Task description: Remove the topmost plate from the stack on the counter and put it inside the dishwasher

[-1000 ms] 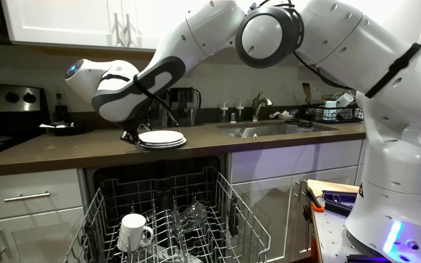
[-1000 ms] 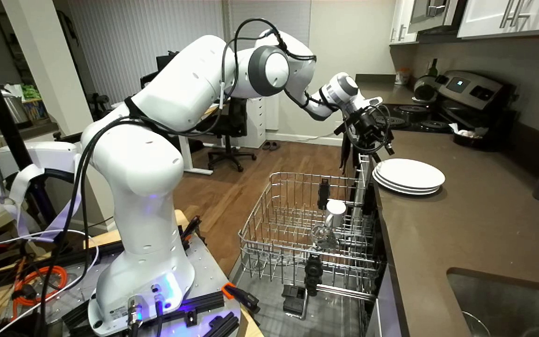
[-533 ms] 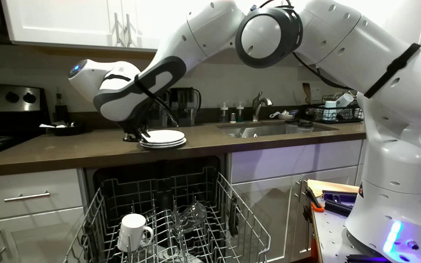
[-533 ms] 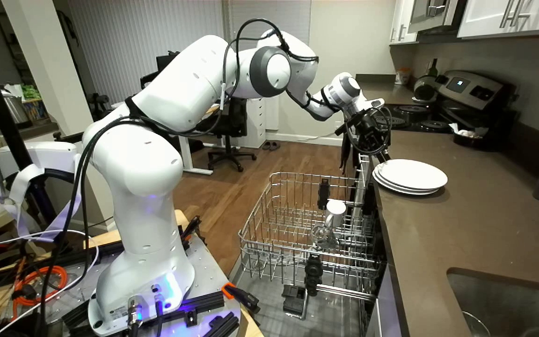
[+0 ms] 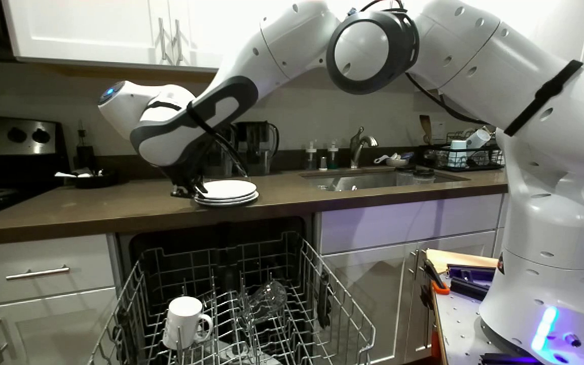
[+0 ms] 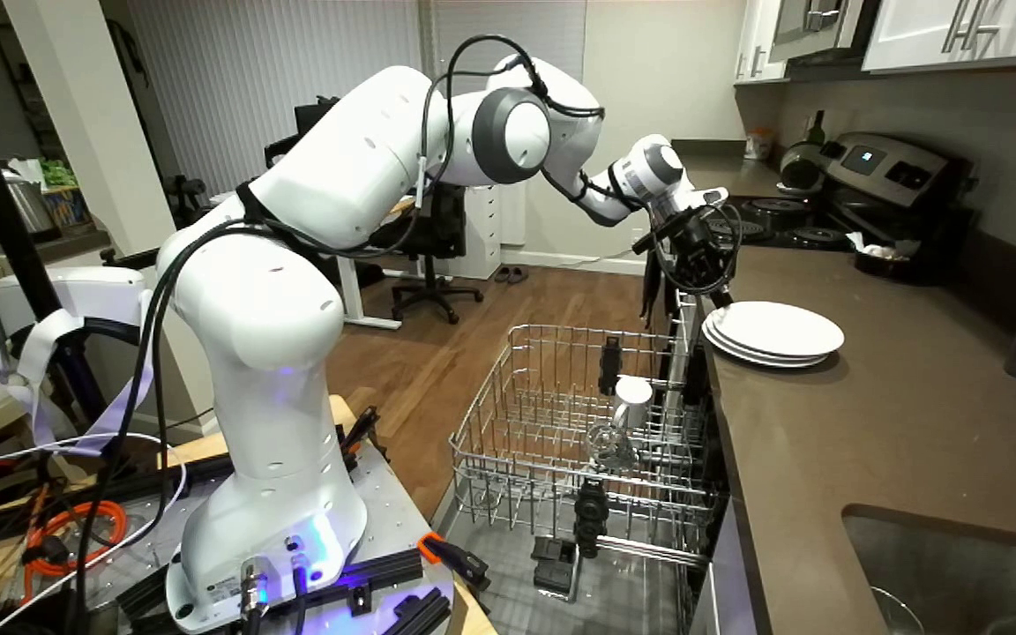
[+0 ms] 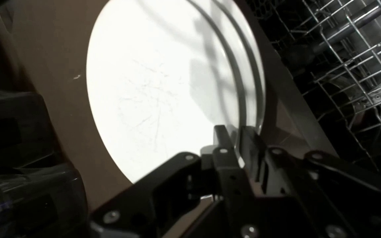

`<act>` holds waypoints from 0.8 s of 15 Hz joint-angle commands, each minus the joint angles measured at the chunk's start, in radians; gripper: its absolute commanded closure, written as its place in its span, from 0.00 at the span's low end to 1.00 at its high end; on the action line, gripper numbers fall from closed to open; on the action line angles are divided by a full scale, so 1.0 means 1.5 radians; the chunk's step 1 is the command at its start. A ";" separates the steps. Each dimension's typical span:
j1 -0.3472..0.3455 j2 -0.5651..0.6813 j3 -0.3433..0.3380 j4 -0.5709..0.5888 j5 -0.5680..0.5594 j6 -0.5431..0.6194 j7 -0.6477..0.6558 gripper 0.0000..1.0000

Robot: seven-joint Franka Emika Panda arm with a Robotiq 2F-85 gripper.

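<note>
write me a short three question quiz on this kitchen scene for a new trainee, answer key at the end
1. True or false: the white mug sits in the dishwasher rack.
2. Which part of the topmost plate lies between the jaws of the tool?
3. What does the stack rest on: a) stove, b) sink, c) counter?

Key: 1 true; 2 its rim; 3 c.

Three plates [image 6: 777,330], one dishwasher [image 5: 221,235]
</note>
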 commanded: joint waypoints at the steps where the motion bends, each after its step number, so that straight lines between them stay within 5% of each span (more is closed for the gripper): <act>1: -0.016 0.003 0.010 0.011 0.035 0.011 -0.040 0.97; 12: -0.014 -0.005 0.008 0.017 0.070 0.024 -0.066 0.95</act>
